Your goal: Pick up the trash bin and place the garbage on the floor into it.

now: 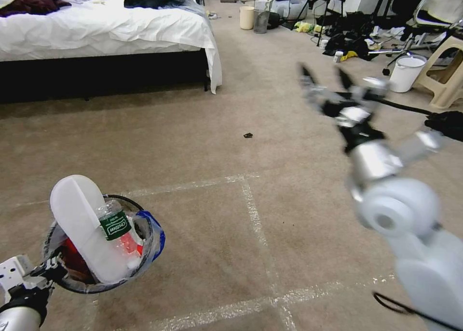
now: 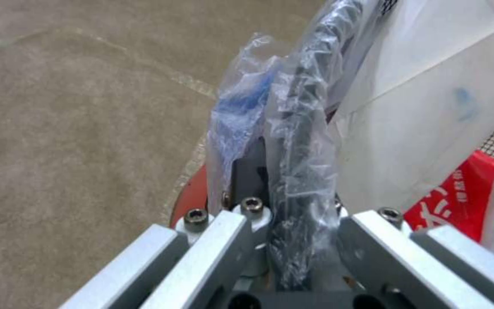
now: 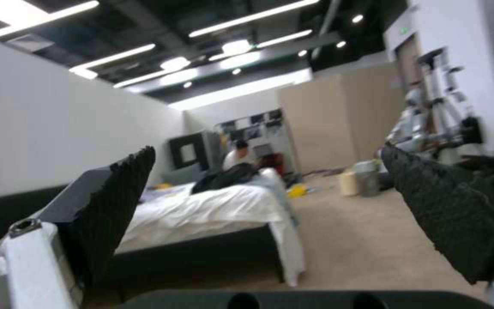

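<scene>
We carry the trash bin [image 1: 103, 244] at our lower left, the left gripper [image 2: 293, 240] pinched on its bag-wrapped rim. Inside it sit a flat white slipper sole [image 1: 82, 225], a green-labelled plastic bottle [image 1: 115, 225] and a crinkled red wrapper [image 2: 459, 197], so most collecting looks done. One small dark scrap [image 1: 248, 135] lies on the beige carpet [image 1: 193, 143] ahead. Our right gripper [image 1: 324, 78] hangs raised, its ridged black pads spread wide and empty.
</scene>
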You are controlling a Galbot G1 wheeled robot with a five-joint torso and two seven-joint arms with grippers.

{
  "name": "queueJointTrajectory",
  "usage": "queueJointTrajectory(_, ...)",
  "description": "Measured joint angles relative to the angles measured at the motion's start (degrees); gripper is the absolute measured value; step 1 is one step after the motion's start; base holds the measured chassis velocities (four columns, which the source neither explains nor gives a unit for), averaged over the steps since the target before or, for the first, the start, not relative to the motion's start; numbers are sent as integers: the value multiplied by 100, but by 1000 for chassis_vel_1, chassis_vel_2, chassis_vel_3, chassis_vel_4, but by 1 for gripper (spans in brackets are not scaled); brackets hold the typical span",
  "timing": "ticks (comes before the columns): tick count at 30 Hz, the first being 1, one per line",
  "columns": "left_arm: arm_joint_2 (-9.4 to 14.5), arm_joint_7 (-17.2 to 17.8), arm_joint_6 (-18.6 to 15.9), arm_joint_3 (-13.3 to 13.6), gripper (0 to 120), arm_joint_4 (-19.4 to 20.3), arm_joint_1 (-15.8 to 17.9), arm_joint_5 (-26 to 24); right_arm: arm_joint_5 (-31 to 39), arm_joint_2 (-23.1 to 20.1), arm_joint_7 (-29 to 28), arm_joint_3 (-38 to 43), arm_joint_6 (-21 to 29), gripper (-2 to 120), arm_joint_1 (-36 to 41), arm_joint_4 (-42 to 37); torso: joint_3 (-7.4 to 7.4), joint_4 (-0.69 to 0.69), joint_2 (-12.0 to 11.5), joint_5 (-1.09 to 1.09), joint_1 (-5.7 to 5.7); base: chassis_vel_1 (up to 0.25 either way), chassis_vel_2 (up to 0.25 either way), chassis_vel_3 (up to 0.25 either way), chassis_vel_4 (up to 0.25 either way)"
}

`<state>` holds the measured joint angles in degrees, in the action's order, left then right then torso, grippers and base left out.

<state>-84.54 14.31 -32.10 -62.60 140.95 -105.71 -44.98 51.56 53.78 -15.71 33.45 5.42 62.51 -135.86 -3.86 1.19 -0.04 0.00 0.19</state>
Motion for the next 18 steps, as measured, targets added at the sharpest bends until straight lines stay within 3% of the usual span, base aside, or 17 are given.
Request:
queueJointTrajectory(4, 209, -60, 0, 27, 1, -72, -3, -34, -306, 174, 22, 556, -146, 100, 1088, -555, 0, -1, 0, 0, 0, 0, 0, 0, 0)
queueJointTrajectory(6, 261, -67, 0, 32, 1, -89, 0, -56, -385, 230, 20, 629, -167, 100, 1266, -658, 0, -1, 0, 0, 0, 0, 0, 0, 0)
queueJointTrajectory(8, 477, -76, 0, 54, 1, -176, 10, -110, -581, 393, 17, 774, -209, 100, 1677, -782, 0, -1, 0, -2, 0, 0, 0, 0, 0)
queueJointTrajectory(9, 477, -76, 0, 54, 1, -176, 10, -110, -581, 393, 17, 774, -209, 100, 1677, -782, 0, -1, 0, -2, 0, 0, 0, 0, 0)
queueJointTrajectory(11, 769, -40, -49, 52, 1, -303, 47, -292, -743, 512, 7, 878, -210, 100, 1920, -790, 0, -2, 0, -2, 0, 0, 0, 0, 0)
queueJointTrajectory(12, 769, -40, -49, 52, 1, -303, 47, -292, -743, 512, 7, 878, -210, 100, 1920, -790, 0, -2, 0, -2, 0, 0, 0, 0, 0)
queueJointTrajectory(14, 1121, 80, -185, 21, 1, -466, 110, -733, -956, 598, 9, 983, -230, 100, 2126, -789, 0, -1, 0, -2, 0, 0, 0, 0, 0)
queueJointTrajectory(18, 1354, 178, -273, 15, 1, -636, 155, -1036, -1070, 660, 16, 1065, -247, 100, 2238, -780, 0, -2, 0, -2, 0, 0, 0, 0, 0)
